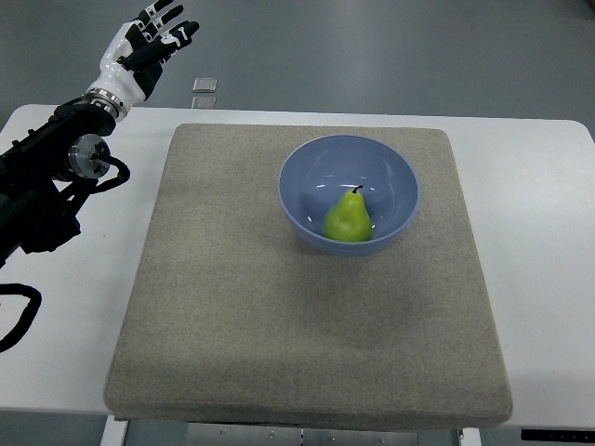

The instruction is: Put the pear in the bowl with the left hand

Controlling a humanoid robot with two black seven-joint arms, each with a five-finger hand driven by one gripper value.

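A green pear with a dark stem lies inside the blue bowl, toward its near side. The bowl stands on the grey mat, right of centre. My left hand is raised at the far left, beyond the table's back edge, well away from the bowl. Its fingers are spread and hold nothing. The black left arm comes in from the left edge.
The mat lies on a white table. A small square object lies on the floor just beyond the table's back edge. A black cable loops at the left edge.
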